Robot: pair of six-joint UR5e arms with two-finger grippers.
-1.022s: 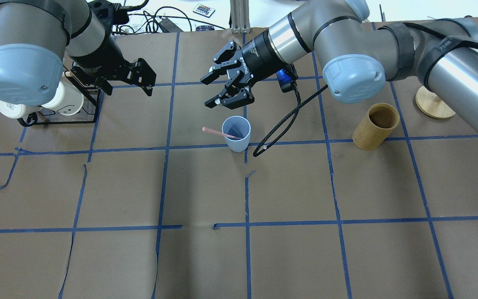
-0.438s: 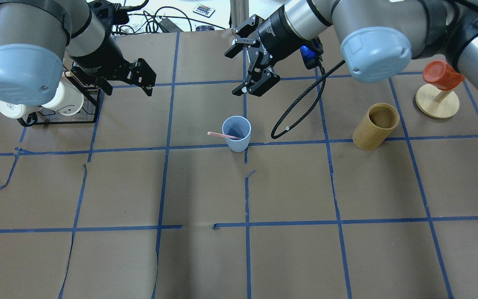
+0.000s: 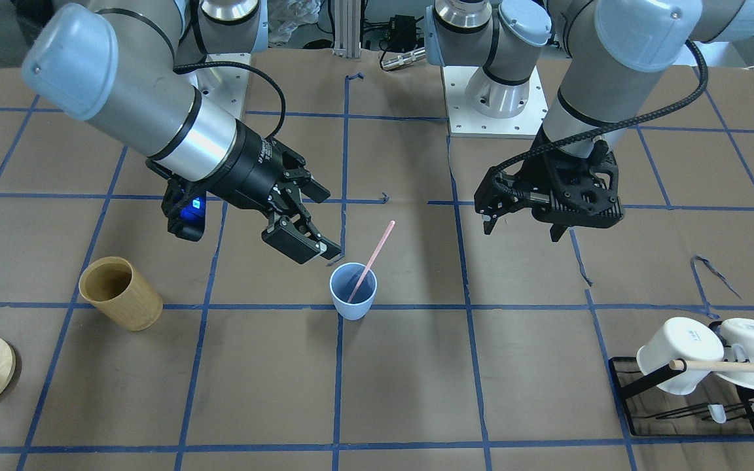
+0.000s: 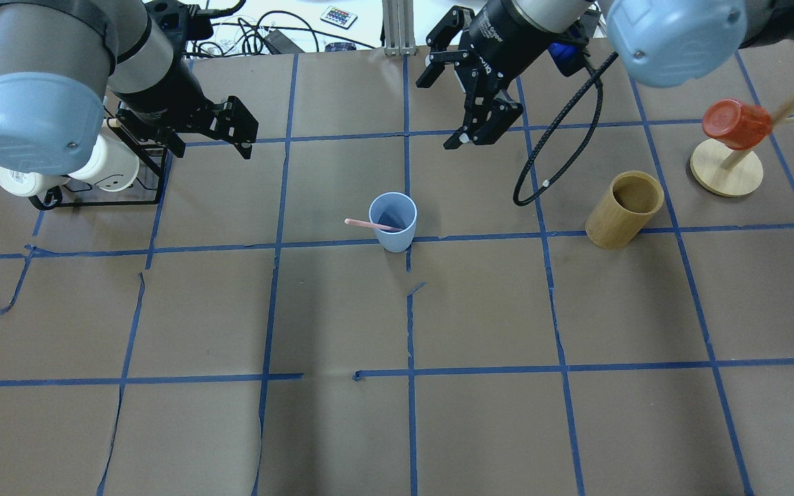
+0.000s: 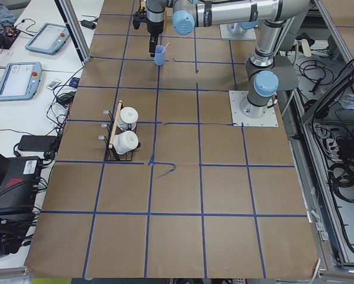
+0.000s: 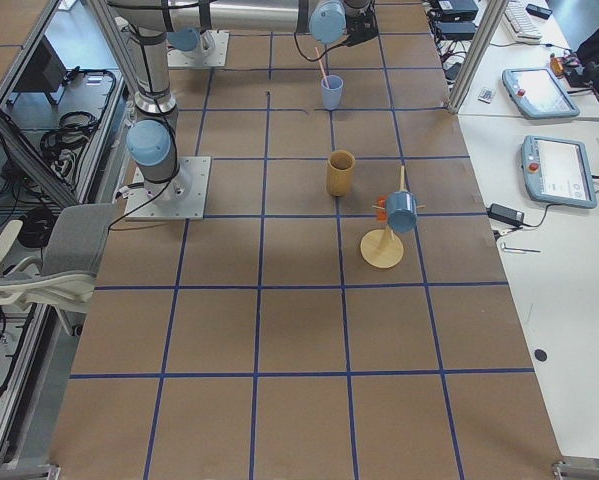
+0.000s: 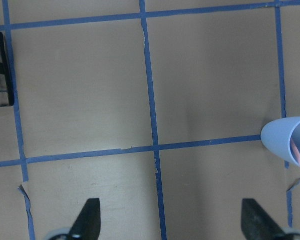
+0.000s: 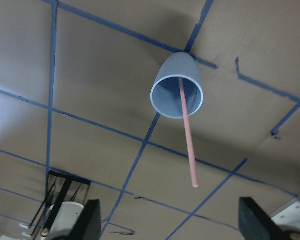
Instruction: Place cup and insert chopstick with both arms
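The pale blue cup stands upright near the table's middle, also in the front view. The pink chopstick stands in it, leaning over the rim toward the robot's left. My right gripper is open and empty, raised beyond the cup and to its right. Its wrist view shows the cup and the chopstick from above. My left gripper is open and empty, far left of the cup. The cup's edge shows at the right of its wrist view.
A tan wooden cylinder holder stands right of the cup. A red cup hangs on a wooden stand at the far right. A black rack with white mugs sits under my left arm. A black cable loops from the right wrist.
My right gripper has risen and pulled back from just above the cup toward the far right, still open. The chopstick stays in the cup. The left arm has not moved.
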